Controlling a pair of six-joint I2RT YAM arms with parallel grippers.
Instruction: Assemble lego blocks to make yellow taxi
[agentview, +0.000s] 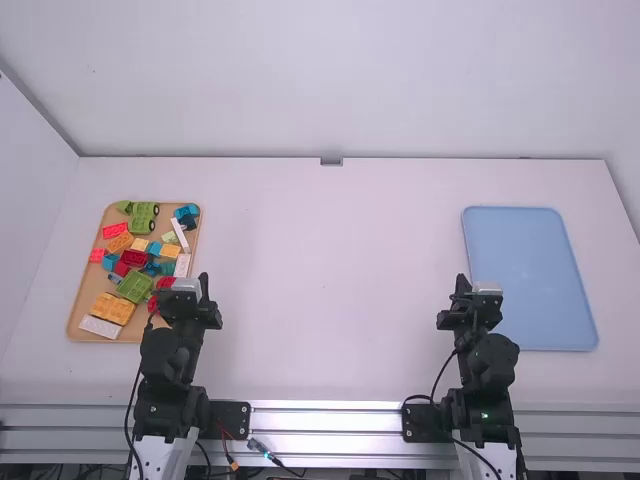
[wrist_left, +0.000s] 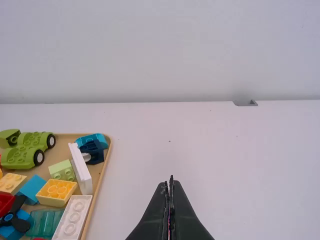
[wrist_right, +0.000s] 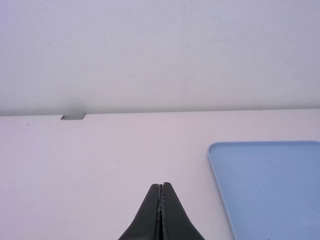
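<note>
White table wide between edges of tan tray, blue tray.

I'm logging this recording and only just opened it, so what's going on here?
Neither arm is handling anything: the left gripper and right gripper are both closed with nothing between their fingers. The loose lego blocks lie in the tan tray on the left, and a blue tray sits on the right. No yellow taxi is assembled yet.

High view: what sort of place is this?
Probably a robotics lab workstation: two robot arms stand by a white table, metal rails run along its near edge, and Lego blocks are gathered on a tray.
</note>
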